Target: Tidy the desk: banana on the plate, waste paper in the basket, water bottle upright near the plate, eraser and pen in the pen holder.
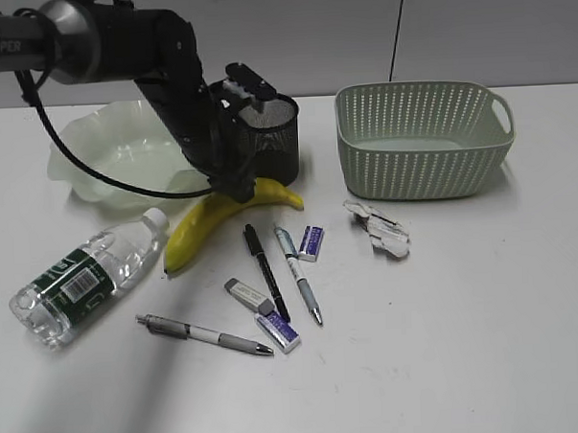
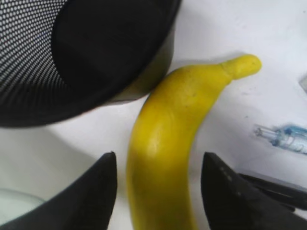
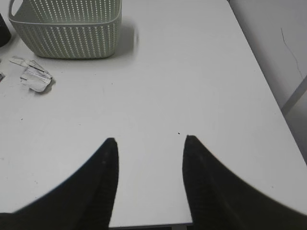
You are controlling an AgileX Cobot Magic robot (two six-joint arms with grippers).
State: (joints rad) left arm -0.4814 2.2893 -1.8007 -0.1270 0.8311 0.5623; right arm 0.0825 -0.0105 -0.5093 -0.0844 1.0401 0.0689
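The yellow banana [image 1: 213, 225] lies on the white desk [image 1: 466, 314] in front of the black mesh pen holder [image 1: 271, 136]. My left gripper [image 1: 238, 187] is open and down over the banana's stem half. In the left wrist view its jaws [image 2: 158, 160] straddle the banana [image 2: 168, 134] with a gap on each side, next to the pen holder [image 2: 72, 52]. The wavy green plate [image 1: 104, 148] stands behind and to the left. The water bottle [image 1: 85, 273] lies on its side. The waste paper [image 1: 378, 227] lies in front of the basket [image 1: 420, 139]. My right gripper [image 3: 148, 141] is open and empty.
A black pen [image 1: 265, 270], a blue-and-white pen [image 1: 298, 274] and a grey pen [image 1: 203, 335] lie in front of the banana, with three erasers [image 1: 311, 242] [image 1: 246, 293] [image 1: 278, 332] among them. The right wrist view shows the basket [image 3: 67, 24], the waste paper [image 3: 31, 74] and the desk's right edge [image 3: 268, 96].
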